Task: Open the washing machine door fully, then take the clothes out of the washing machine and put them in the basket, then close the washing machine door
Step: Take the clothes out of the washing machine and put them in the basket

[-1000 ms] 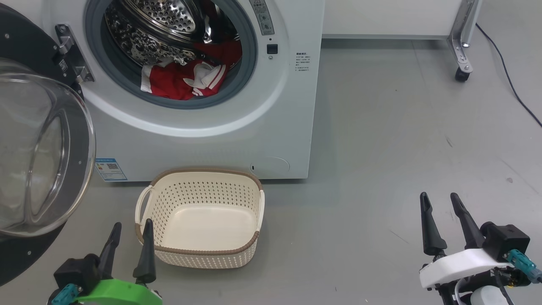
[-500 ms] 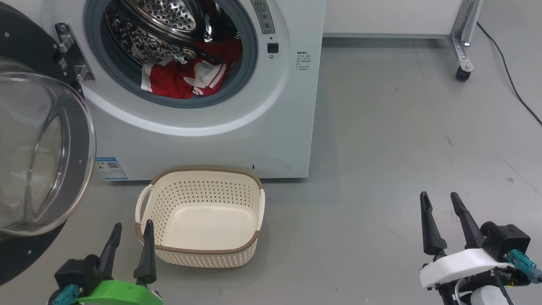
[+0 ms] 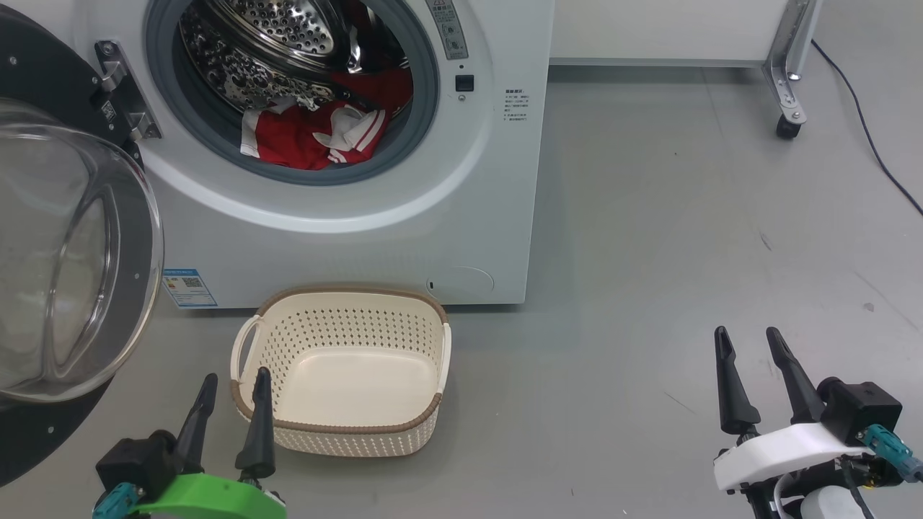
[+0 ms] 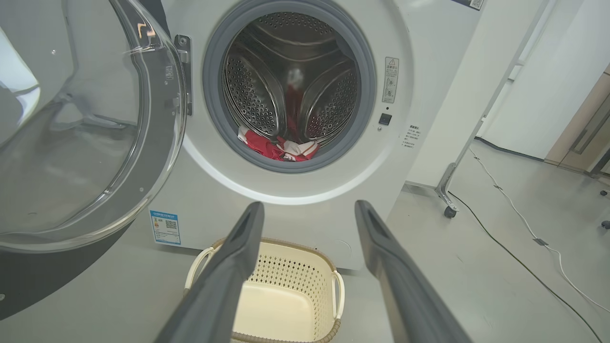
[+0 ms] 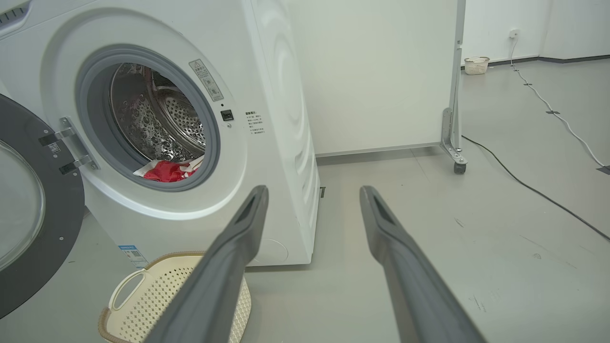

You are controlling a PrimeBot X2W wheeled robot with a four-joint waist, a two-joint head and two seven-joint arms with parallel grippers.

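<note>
The washing machine door (image 3: 72, 252) stands swung wide to the left, so the opening step looks done. The red clothes (image 3: 317, 137) lie heaped at the front of the drum in the washing machine (image 3: 346, 238), and the basket (image 3: 350, 290) sits empty on the floor just below. The left gripper (image 3: 236, 375) and the right gripper (image 3: 745, 333) hang low, fingers spread, holding nothing. Next, I'd say, one must reach into the drum and pinch the cloth.

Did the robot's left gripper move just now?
Yes. The left gripper slid a little to the right, so its fingers reach further across the near-left corner of the basket, which stayed put.
</note>
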